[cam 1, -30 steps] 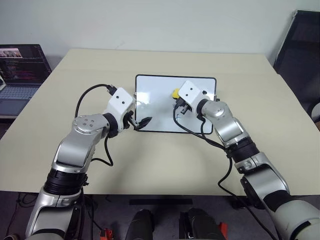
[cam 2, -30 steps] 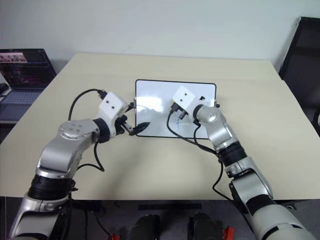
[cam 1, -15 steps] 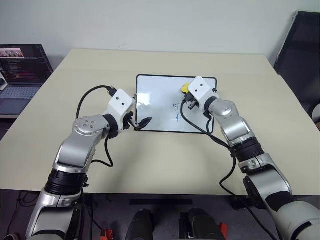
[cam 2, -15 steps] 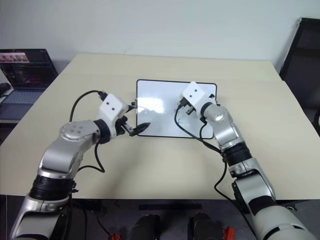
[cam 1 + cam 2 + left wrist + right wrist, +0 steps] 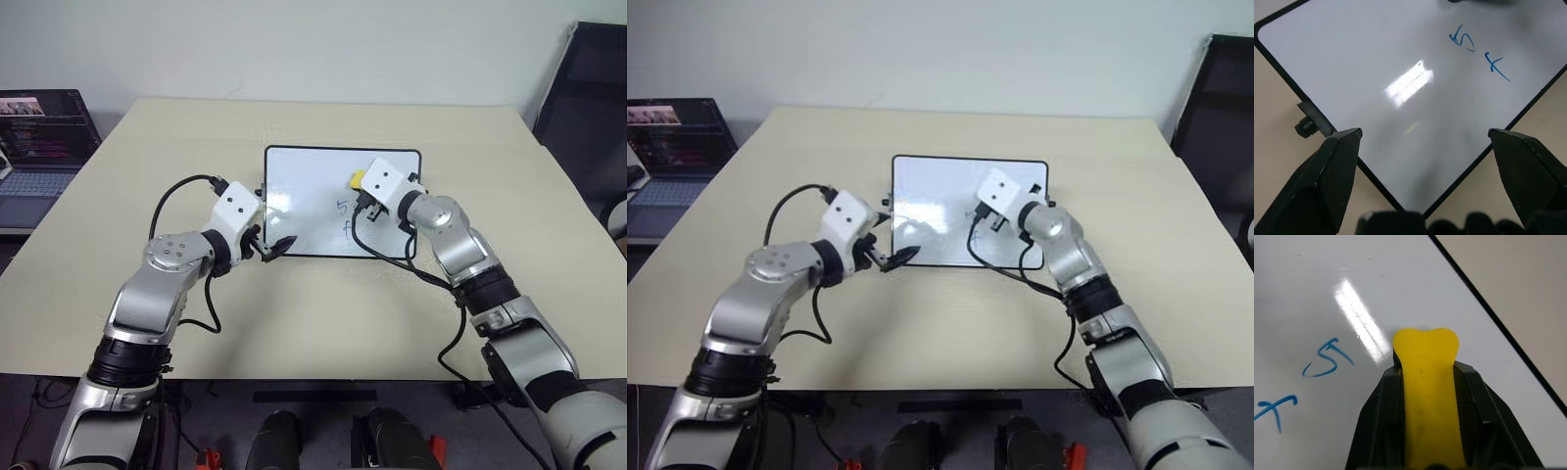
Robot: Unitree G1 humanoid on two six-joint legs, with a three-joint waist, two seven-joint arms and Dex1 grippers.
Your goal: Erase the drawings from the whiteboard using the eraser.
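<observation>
- Whiteboard (image 5: pixel 313 201) lies flat mid-table (image 5: pixel 323 323), long side toward me; laptop (image 5: pixel 39 132) off at the table's left edge.
- My right gripper (image 5: pixel 1425 382) is clamped on the eraser (image 5: pixel 1425 377), yellow block pinched between both fingers, front end sticking out past the tips.
- Eraser sits over the board's far right part, just beside the drawings (image 5: pixel 1476 54); I can't tell if it presses on the surface or hovers a hair above.
- Two blue marks I can see: a "5" and a cross below it, around the middle of the board.
- My left gripper (image 5: pixel 1425 142) has its jaws spread wide, holding nothing, at the board's near left corner; one fingertip looks on or just over the frame, contact unclear.
- Handling guess: eraser looks light and a bit soft, the end bulges slightly in the grip, so it should give under pressure. Side pinch mid-body looks right, wiping end free.
- Board looks glossy, stiff, light; I reckon it'll slide on the table when wiped. Best hold is the frame edge or the small knob (image 5: pixel 1305 128) on the short side, not the slick face.
- Risk as I judge it: board skating under the wipe unless the left side pins it.
</observation>
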